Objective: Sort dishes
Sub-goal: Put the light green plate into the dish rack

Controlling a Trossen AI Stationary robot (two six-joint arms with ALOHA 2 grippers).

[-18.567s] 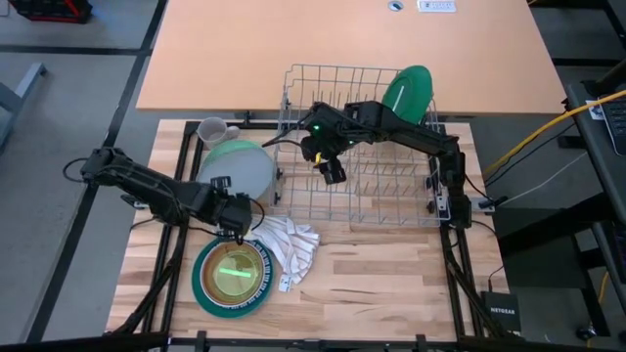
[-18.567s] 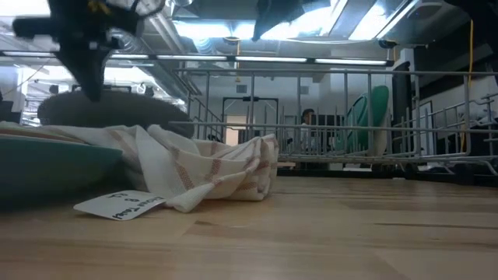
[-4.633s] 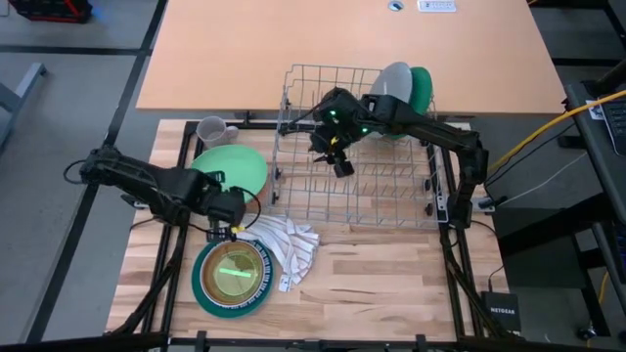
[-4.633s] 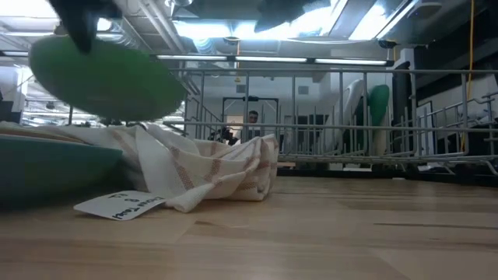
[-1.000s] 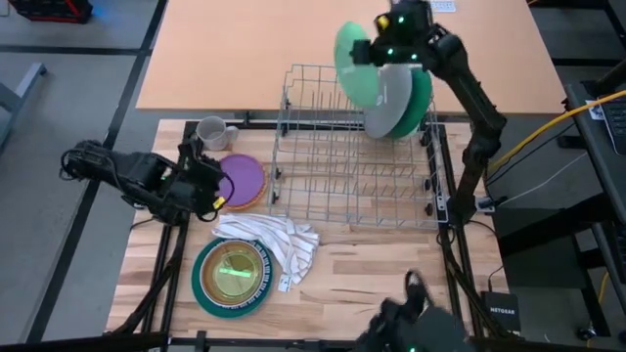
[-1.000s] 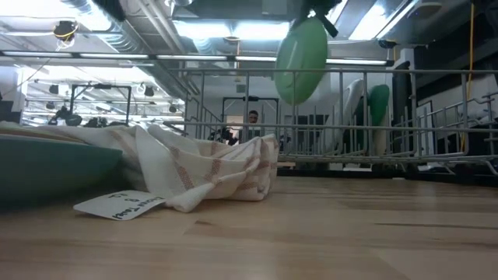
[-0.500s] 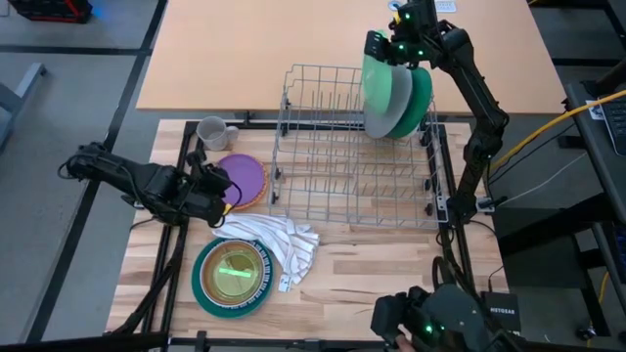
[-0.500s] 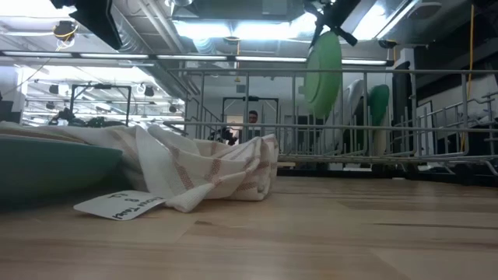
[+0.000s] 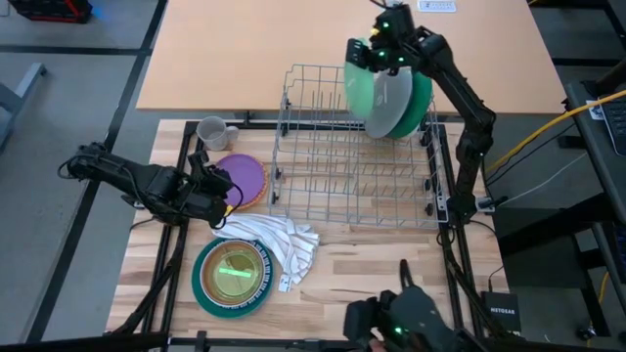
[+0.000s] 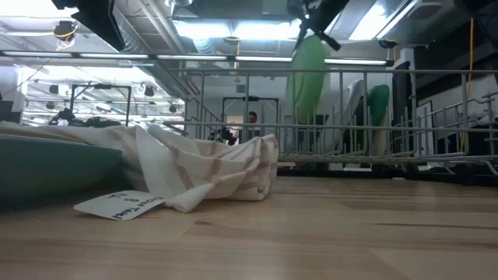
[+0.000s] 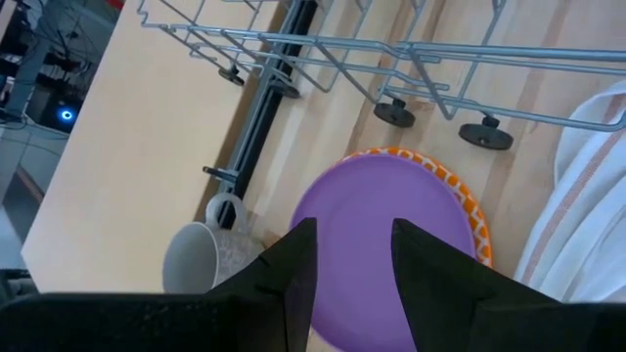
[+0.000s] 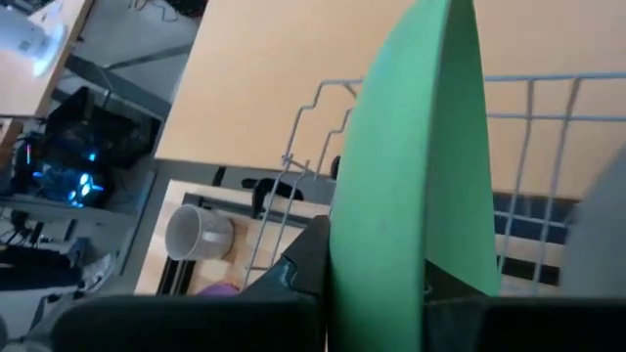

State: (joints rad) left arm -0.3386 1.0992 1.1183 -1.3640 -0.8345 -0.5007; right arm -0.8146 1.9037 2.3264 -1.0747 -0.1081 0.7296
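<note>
We see the right gripper [image 9: 377,57] clamped on the round light-green plate's [image 9: 360,86] rim above the grey wire rack [image 9: 323,156]; stiff, slick, breakable. Left gripper [image 11: 354,256] hovers parted over the purple plate [image 11: 386,244].

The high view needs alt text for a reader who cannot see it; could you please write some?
The right gripper holds a light green plate upright over the middle of the wire rack's far side, beside a grey plate and a green plate standing there. The left gripper, open, hovers by a purple plate.
</note>
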